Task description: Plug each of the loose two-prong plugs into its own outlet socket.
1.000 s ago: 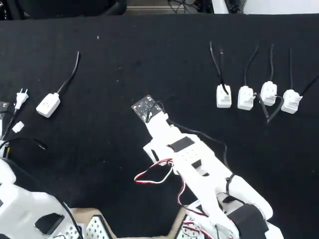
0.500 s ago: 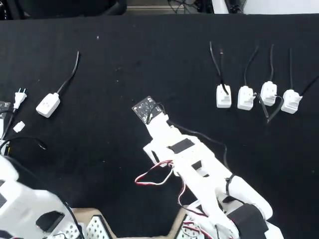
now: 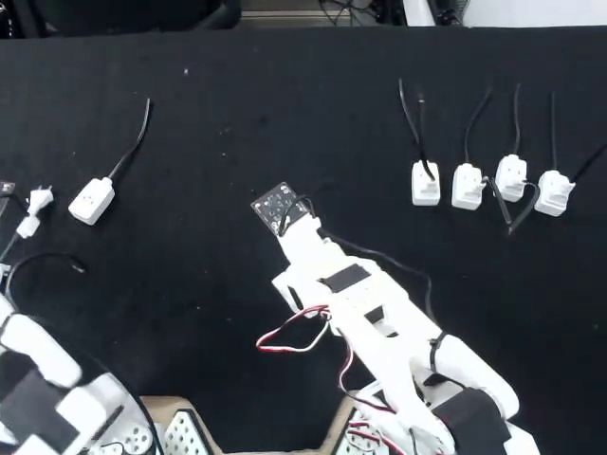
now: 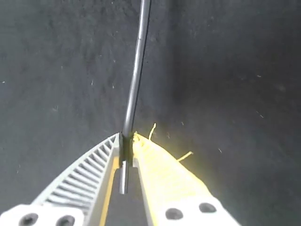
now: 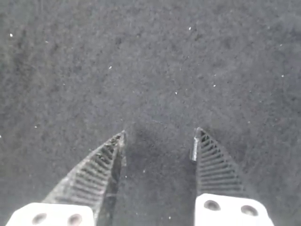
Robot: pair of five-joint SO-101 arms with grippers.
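A loose white two-prong plug (image 3: 33, 206) lies at the table's far left, its black cable (image 3: 43, 261) looping toward the left arm (image 3: 38, 374) at the bottom left corner. Just right of the plug sits a white outlet socket (image 3: 92, 200) with a black cord. In the left wrist view my left gripper (image 4: 126, 138) is shut on the thin black cable (image 4: 136, 70), which runs straight away over the cloth. My right gripper (image 5: 160, 141) stands open over bare black cloth, nothing between its fingers. The right arm (image 3: 351, 294) reaches into the table's middle.
Several white sockets (image 3: 467, 187) with black cords stand in a row at the right rear. Red and white wires (image 3: 289, 332) hang off the right arm. The black cloth (image 3: 218, 114) covers the whole table.
The left arm has lifted its gripper. The loose plug slid nearer and tilted, and its cable loop shifted slightly back.
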